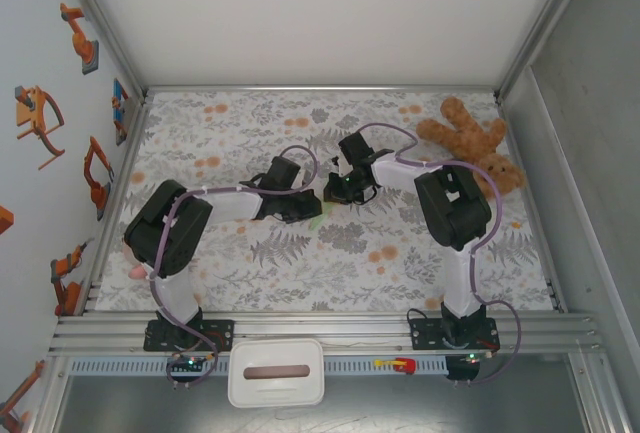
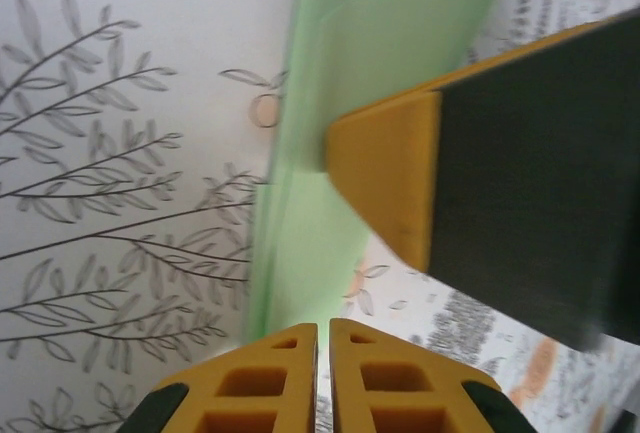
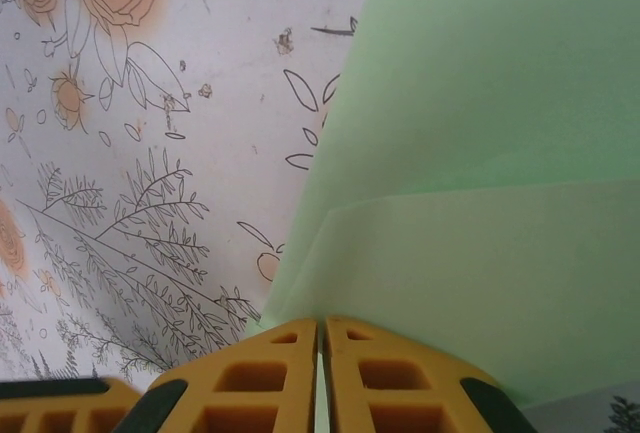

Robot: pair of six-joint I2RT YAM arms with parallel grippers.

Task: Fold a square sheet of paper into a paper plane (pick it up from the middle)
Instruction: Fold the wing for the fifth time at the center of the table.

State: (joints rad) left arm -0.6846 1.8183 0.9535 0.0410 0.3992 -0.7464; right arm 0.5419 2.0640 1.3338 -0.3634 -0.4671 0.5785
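Observation:
The pale mint-green sheet of paper (image 2: 380, 43) is folded into layers and stands on edge above the floral tablecloth (image 2: 120, 153). My left gripper (image 2: 323, 325) has its yellow fingers nearly together at the sheet's lower edge. My right gripper (image 3: 320, 321) is shut on the same sheet (image 3: 480, 103), where one folded layer overlaps another. A yellow fingertip (image 2: 385, 178) of the right gripper shows in the left wrist view. From above, the left gripper (image 1: 300, 208) and the right gripper (image 1: 338, 191) meet at mid-table, with a sliver of the green sheet (image 1: 314, 216) below them.
A brown teddy bear (image 1: 475, 143) lies at the back right of the table. A white lidded box (image 1: 277, 373) sits on the rail in front of the arm bases. Side walls close in the table left and right.

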